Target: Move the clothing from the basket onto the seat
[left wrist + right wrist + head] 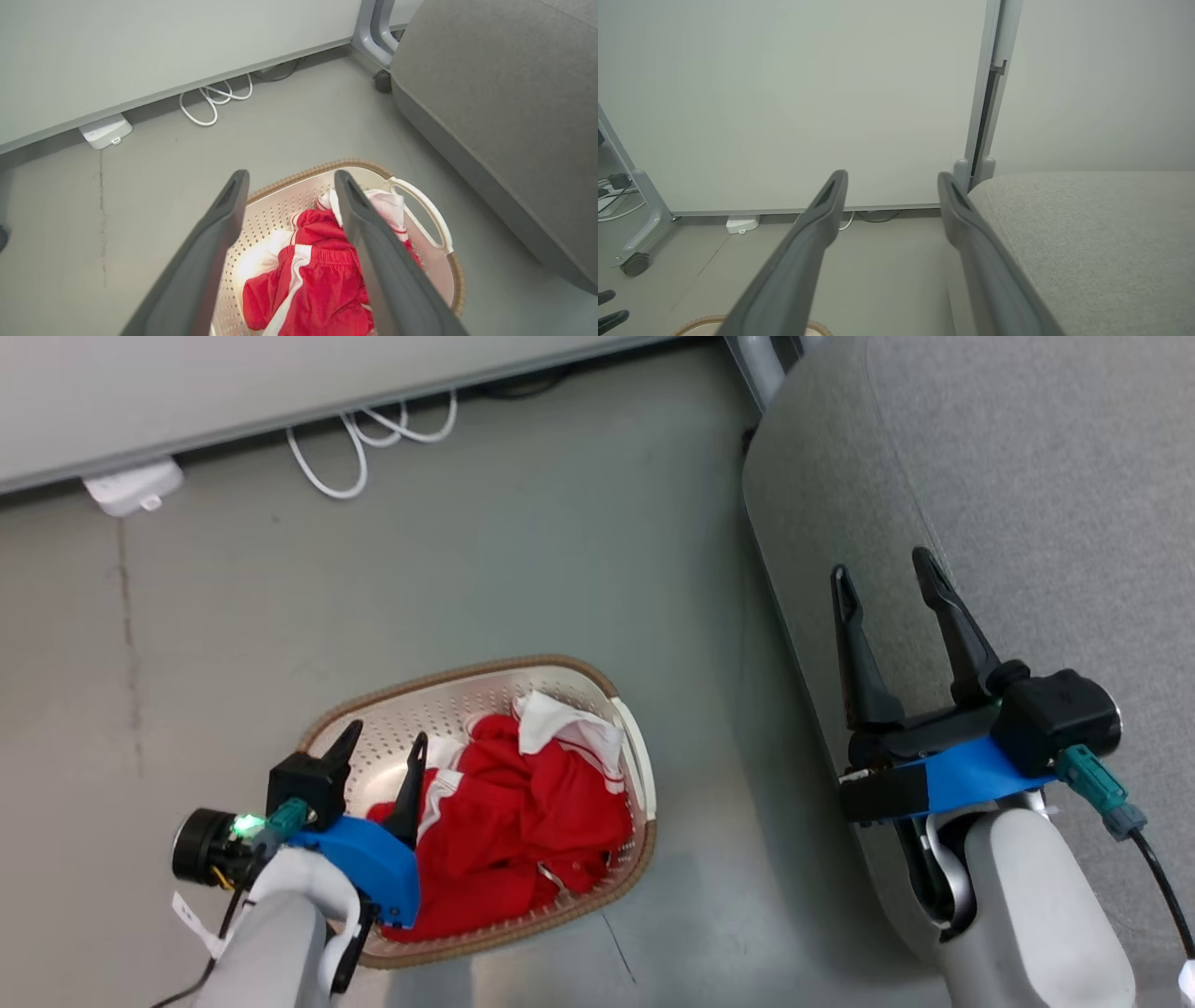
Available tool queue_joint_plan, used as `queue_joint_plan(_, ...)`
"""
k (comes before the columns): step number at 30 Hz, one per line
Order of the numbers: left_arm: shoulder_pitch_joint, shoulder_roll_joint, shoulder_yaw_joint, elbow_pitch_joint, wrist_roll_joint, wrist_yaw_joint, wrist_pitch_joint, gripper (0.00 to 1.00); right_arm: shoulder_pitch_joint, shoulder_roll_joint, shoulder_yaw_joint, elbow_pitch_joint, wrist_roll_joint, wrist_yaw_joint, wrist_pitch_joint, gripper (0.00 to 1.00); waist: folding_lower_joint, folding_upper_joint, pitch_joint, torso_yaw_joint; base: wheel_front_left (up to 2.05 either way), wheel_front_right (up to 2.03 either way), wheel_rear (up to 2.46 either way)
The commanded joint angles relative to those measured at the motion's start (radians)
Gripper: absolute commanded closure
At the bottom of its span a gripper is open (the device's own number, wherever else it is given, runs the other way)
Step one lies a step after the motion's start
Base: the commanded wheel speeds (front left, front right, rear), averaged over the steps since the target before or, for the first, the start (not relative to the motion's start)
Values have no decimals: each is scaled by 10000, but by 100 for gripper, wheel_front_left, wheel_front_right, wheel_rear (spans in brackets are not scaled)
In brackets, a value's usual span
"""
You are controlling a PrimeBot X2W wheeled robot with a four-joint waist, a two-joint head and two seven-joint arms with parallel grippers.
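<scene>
Red clothing (509, 826) with white stripes lies heaped in the cream basket (569, 683) on the floor; the left wrist view shows the clothing (313, 280) and the basket (280, 196) from above. My left gripper (385, 739) hangs open over the basket's left part, above the fabric, with nothing between its fingers (224, 219). The grey seat (1027, 504) fills the right side. My right gripper (882, 574) stands open above the seat's left edge, holding nothing. In the right wrist view the seat (1092, 233) lies beside that gripper's fingers (831, 205).
A white panel wall (233, 392) runs along the back with white cables (364, 439) and a white power box (135, 485) at its foot. A grey caster leg (637, 242) stands at the far left. Bare grey floor (513, 551) separates the basket from the seat.
</scene>
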Motion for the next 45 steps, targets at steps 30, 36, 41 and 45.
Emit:
queue_joint_plan(30,-2954,1542,159,4411,-282,502,1972,8,-2105,-4,2086,315,2327,-3,-695,0,-3,0,4526,-2370,0,0,0)
queue_joint_plan(36,-3055,1388,98,4484,-424,410,1979,100,-2110,-4,2038,338,2335,-3,-696,0,-3,0,4531,-2351,0,0,0)
queue_joint_plan(41,-3114,1339,18,4540,-490,379,1887,100,-2065,-4,2026,400,2291,-3,-696,0,-3,0,4447,-2335,0,0,0)
queue_joint_plan(45,-3132,1246,-50,4624,-527,359,1825,100,-2029,-4,1996,467,2226,-3,-695,0,-3,0,4292,-2279,0,0,0)
